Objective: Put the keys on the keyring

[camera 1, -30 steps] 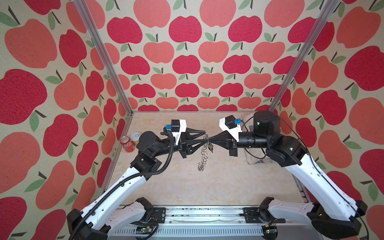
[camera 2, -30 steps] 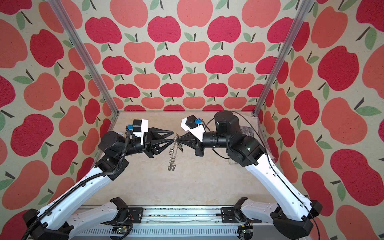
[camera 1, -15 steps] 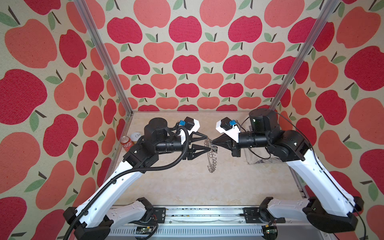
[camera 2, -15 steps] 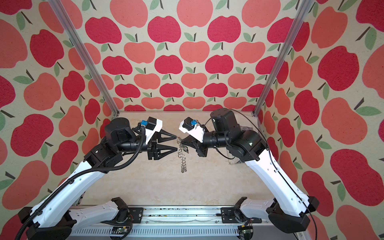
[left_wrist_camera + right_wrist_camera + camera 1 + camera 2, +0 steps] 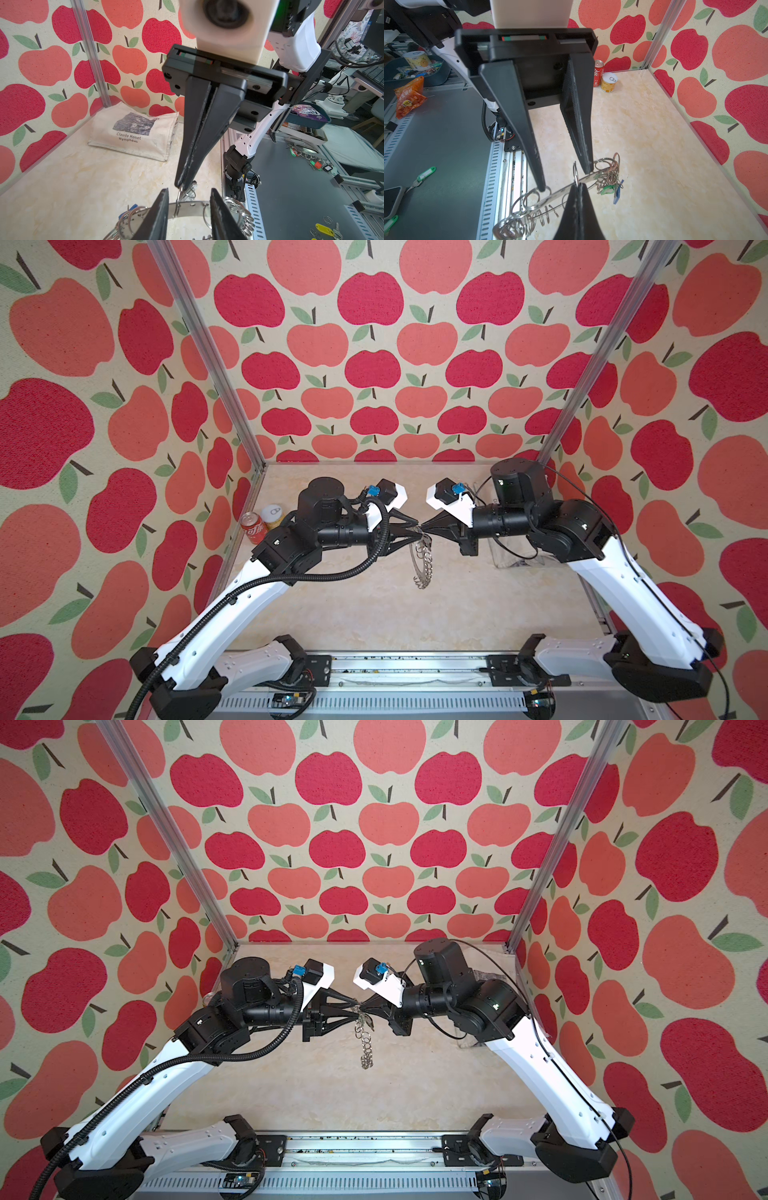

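One grip set: right claw clamped on wire ring of keyring; left claw apart, straddling keyring; I'd close slowly.

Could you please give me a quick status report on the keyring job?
Right hand shut, pinching a wire ring; keyring hangs from it above table. Left hand open, fingers straddling keyring rim. Cans far off; nothing in the way.

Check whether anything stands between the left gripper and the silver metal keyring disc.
Nothing visible does. The open left gripper has a finger on either side of the rim of the silver metal keyring disc. The right gripper, shut on a small wire ring of that rim, meets it there tip to tip.
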You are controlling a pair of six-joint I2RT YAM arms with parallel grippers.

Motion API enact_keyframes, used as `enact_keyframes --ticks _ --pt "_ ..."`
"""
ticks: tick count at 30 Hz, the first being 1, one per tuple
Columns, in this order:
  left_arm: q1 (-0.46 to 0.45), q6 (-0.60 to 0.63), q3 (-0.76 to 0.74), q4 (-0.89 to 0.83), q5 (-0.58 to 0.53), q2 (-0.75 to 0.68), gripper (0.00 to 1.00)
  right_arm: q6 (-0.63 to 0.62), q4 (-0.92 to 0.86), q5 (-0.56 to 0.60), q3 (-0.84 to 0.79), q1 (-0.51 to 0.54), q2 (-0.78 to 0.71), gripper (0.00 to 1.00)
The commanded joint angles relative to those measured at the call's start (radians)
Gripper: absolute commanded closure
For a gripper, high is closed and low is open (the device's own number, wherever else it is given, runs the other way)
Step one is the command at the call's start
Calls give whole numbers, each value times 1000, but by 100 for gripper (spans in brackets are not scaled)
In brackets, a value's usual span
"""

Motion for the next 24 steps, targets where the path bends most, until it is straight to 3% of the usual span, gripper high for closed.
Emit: enact_keyframes --ticks 1,7,13,21,24 --pt "-7 21 30 1 -20 6 68 -19 4 -1 37 8 -6 100" --pt "-9 19 17 33 -19 1 80 -19 6 0 32 10 -8 100" --pt "-11 10 7 52 -4 -9 82 -19 6 4 28 10 -11 100" --pt "-14 7 3 53 5 -8 100 -16 11 1 31 12 -12 100" --pt "-17 11 1 55 8 -8 100 -14 12 -2 31 12 -10 100"
